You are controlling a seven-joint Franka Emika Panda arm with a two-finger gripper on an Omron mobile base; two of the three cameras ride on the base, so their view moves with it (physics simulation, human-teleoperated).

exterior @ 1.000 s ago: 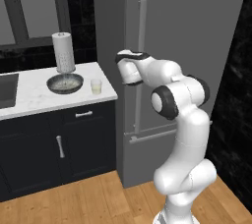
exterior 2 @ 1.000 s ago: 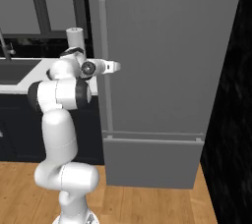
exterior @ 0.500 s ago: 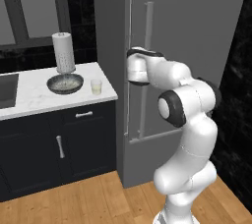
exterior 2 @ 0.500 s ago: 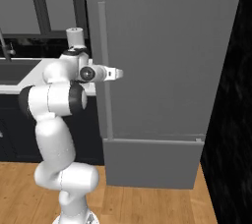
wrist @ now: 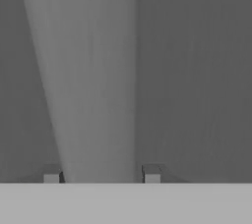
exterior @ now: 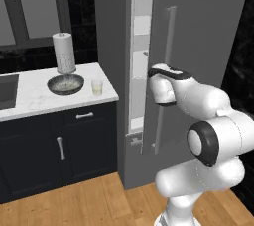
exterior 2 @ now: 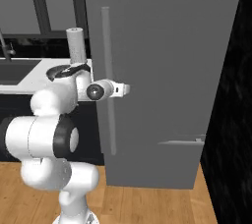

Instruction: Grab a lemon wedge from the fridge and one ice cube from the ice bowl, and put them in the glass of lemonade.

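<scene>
1. Fridge (exterior: 198, 31) first, as the largest thing: its door is standing ajar, and we are seeing a narrow strip of the white shelved interior (exterior: 140, 61) through the gap in the left base view.
2. We are gripping the door's long vertical handle (exterior 2: 107, 80) with the gripper (exterior 2: 118, 89); in the hand view the bar is running up between the two fingertips (wrist: 151, 173), so the jaws are pinching the handle.
3. On the white surface (exterior: 30, 96) left of the fridge, the ice bowl (exterior: 65, 84) is sitting in front of the paper-towel roll (exterior: 64, 51), untouched.
4. Just beside the bowl, the glass of lemonade (exterior: 97, 87) is waiting near the surface's corner.
5. We are judging the task barely begun: the door needs opening wider, and the lemon wedge, presumably inside, is too hidden to locate. Fetching it, taking an ice cube and dropping both in the glass are all remaining.
</scene>
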